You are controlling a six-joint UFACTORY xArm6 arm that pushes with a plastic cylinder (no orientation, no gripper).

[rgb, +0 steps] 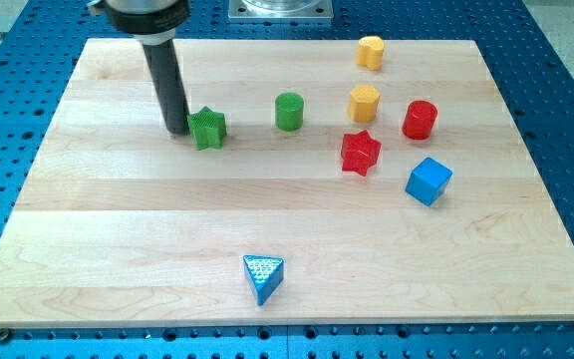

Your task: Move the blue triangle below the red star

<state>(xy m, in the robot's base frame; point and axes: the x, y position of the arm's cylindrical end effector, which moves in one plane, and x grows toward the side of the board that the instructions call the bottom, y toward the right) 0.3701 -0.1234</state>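
Observation:
The blue triangle (264,277) lies near the view's bottom, a little left of centre. The red star (360,152) sits in the upper right part of the board, well above and to the right of the triangle. My tip (177,131) rests on the board at the upper left, right against the left side of the green star (207,129). It is far from the blue triangle and from the red star.
A green cylinder (288,111) stands right of the green star. Two yellow blocks (370,51) (364,102), a red cylinder (420,120) and a blue cube (429,180) surround the red star. The wooden board (88,249) lies on a blue perforated table.

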